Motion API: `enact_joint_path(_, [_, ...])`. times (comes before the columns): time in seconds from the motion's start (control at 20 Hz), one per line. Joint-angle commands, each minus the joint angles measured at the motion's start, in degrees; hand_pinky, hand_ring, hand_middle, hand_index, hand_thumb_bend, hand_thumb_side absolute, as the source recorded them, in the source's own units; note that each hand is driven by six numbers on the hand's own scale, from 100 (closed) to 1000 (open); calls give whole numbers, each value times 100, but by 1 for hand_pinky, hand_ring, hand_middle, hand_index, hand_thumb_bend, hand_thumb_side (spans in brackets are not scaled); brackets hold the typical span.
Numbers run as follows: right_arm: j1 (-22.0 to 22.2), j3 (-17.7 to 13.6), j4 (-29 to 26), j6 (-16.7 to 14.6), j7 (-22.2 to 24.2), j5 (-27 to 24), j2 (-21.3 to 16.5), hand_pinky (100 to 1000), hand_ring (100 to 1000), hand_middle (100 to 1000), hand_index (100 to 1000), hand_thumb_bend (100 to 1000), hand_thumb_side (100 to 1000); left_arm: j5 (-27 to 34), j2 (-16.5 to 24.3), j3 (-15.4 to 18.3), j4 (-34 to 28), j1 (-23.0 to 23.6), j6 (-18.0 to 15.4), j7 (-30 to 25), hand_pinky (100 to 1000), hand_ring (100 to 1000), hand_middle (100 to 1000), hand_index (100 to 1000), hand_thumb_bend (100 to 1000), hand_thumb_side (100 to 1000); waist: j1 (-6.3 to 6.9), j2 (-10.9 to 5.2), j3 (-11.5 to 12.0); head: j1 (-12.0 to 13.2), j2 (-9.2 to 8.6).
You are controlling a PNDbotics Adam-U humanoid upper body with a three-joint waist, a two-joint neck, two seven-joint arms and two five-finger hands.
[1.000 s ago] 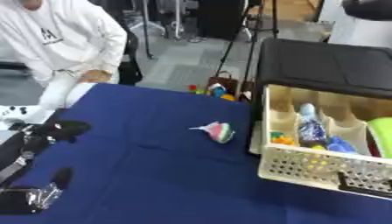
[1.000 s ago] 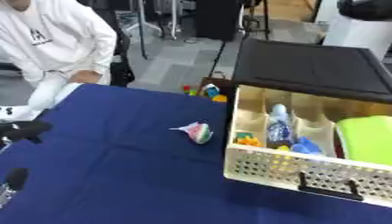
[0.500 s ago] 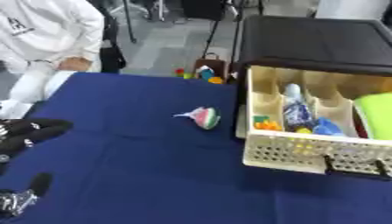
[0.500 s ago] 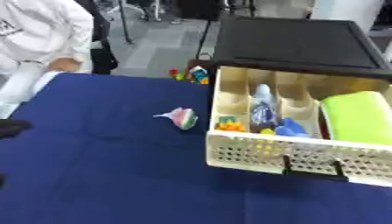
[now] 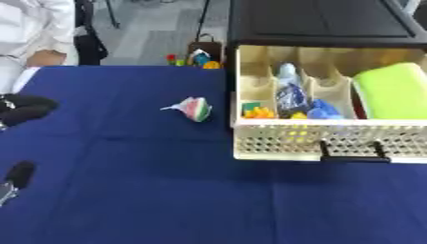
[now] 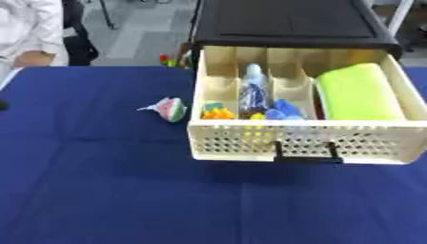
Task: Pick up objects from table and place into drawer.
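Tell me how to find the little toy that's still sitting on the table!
Start at the cream drawer pulled open over the blue table. Look just to the left of its front corner: a small round toy lies alone on the cloth, apart from the drawer. It is pink, white and green in stripes with a pointed tip, unlike the things already in the drawer.
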Motion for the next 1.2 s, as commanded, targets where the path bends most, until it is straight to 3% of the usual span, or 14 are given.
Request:
enact_joint_path(0.05, [-30, -122, -52, -223, -51, -84, -144, 678, 763, 690, 780, 100, 1000, 160, 520, -23, 199, -199, 120, -17, 660, 841, 850, 991, 100, 749, 15, -54, -34, 164, 14])
enact_joint_path(0.4, [-6, -218, -52, -659, -51, -226, -134, 677, 758, 701, 779, 100, 1000, 433, 969, -127, 1103, -755, -38, 139, 668, 854, 868, 981, 100, 751, 69, 6, -144, 382, -50])
enact_joint_path(0.75, [-97, -230, -52, -1219, -51, -405, -90, 674, 752, 707, 777, 100, 1000, 1007, 1166, -333, 2217, -1545, -300, 42, 658, 857, 872, 985, 100, 776, 129, 104, -318, 671, -204])
enact_joint_path(1.2, [-291, -229, -52, -1390, -51, -569, -41, 670, 747, 671, 776, 100, 1000, 1171, 1099, -658, 3055, -2328, -547, -283, 661, 862, 880, 989, 100, 798, 250, 259, -536, 899, -391])
